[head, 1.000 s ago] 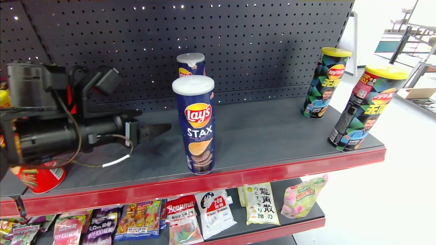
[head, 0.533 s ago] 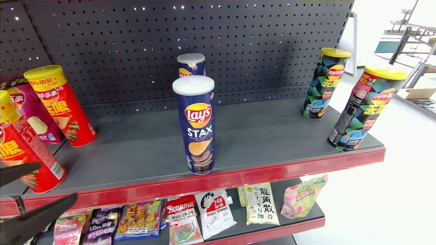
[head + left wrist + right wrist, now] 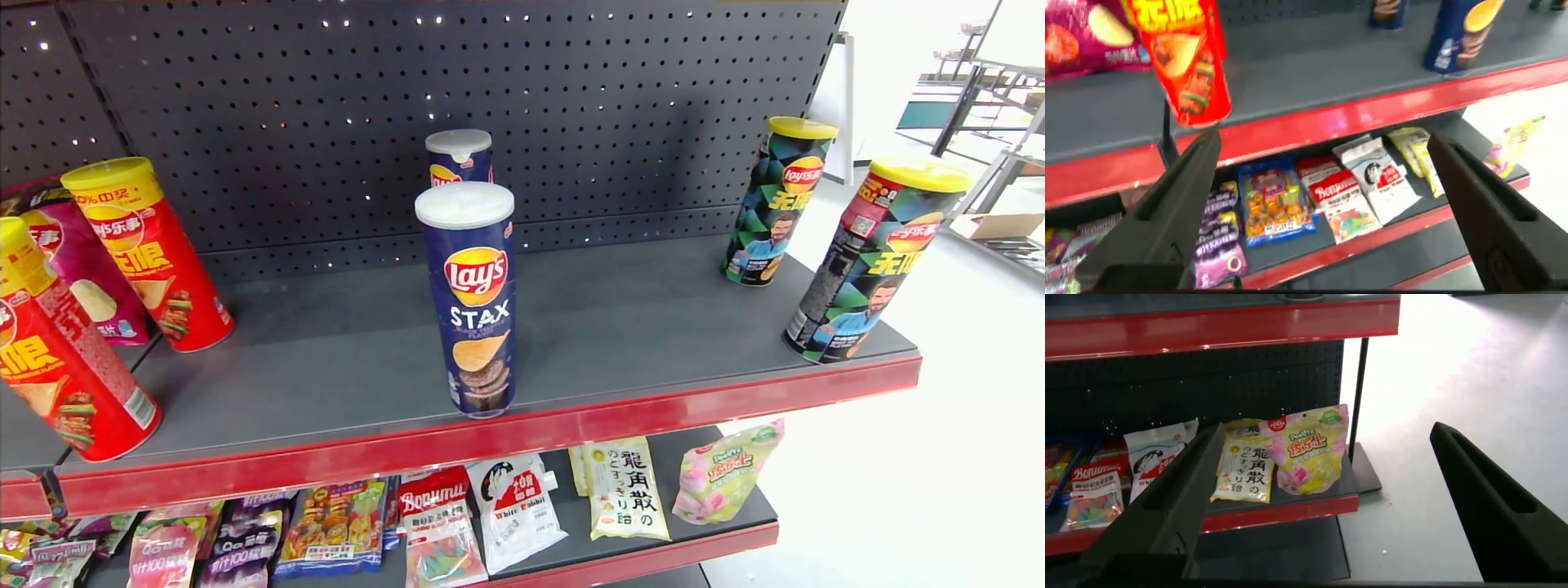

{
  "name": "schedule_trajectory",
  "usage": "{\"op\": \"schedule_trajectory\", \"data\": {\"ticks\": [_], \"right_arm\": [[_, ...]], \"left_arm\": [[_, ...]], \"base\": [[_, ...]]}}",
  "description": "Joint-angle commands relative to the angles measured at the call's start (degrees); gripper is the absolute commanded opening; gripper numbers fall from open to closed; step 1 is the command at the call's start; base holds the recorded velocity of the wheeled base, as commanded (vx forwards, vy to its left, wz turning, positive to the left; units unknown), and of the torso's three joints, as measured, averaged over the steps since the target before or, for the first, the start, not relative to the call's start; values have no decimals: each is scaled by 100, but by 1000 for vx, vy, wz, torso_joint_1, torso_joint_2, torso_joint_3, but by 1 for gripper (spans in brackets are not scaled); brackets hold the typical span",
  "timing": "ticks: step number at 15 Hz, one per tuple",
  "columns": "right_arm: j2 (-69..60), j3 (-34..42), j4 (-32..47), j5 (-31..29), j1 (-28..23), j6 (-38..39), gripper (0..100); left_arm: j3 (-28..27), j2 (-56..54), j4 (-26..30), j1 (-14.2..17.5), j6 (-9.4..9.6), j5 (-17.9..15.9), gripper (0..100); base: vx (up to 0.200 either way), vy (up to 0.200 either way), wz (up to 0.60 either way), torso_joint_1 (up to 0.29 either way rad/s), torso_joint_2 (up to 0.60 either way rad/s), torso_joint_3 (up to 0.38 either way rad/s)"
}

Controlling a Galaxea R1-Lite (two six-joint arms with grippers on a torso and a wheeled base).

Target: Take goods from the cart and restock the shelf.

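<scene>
A blue chip can (image 3: 467,298) stands upright at the front middle of the top shelf (image 3: 620,327), with a second blue can (image 3: 459,155) behind it. Two red chip cans (image 3: 147,253) (image 3: 57,367) stand at the shelf's left end. My left gripper (image 3: 1323,139) is open and holds nothing; it hangs in front of the shelf's red front edge (image 3: 1315,122), below the front red can (image 3: 1180,57). My right gripper (image 3: 1328,429) is open with nothing in it, low down, facing the lower shelf (image 3: 1282,513) and its snack bags (image 3: 1310,449).
Two dark yellow-lidded cans (image 3: 780,200) (image 3: 886,261) stand at the shelf's right end. A purple chip bag (image 3: 57,245) leans at the far left. Several snack bags (image 3: 441,523) line the lower shelf. Bare shelf lies either side of the blue cans. Open floor (image 3: 1454,376) lies to the right.
My left arm has pulled back off the top shelf, to the left and out of the head view, uncovering the red cans. The cans have not moved.
</scene>
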Motion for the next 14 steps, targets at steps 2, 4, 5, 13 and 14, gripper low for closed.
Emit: {"op": "schedule_trajectory", "data": {"ticks": [2, 4, 5, 13, 14], "right_arm": [[4, 0, 0, 1, 1, -12, 100], [4, 0, 0, 1, 1, -21, 100], [4, 0, 0, 1, 1, -21, 100], [4, 0, 0, 1, 1, 5, 100], [4, 0, 0, 1, 1, 5, 100]], "left_arm": [[-23, 507, -148, 221, -57, 386, 100], [47, 665, -350, 282, -294, 676, 100], [170, 560, -341, 282, -294, 693, 100], [750, 68, -385, 229, -259, 640, 100], [917, -178, -385, 229, -189, 649, 100]], "base": [[0, 0, 0, 0, 0, 0], [0, 0, 0, 0, 0, 0], [0, 0, 0, 0, 0, 0], [0, 0, 450, 5, 1, 2], [0, 0, 0, 0, 0, 0]]}}
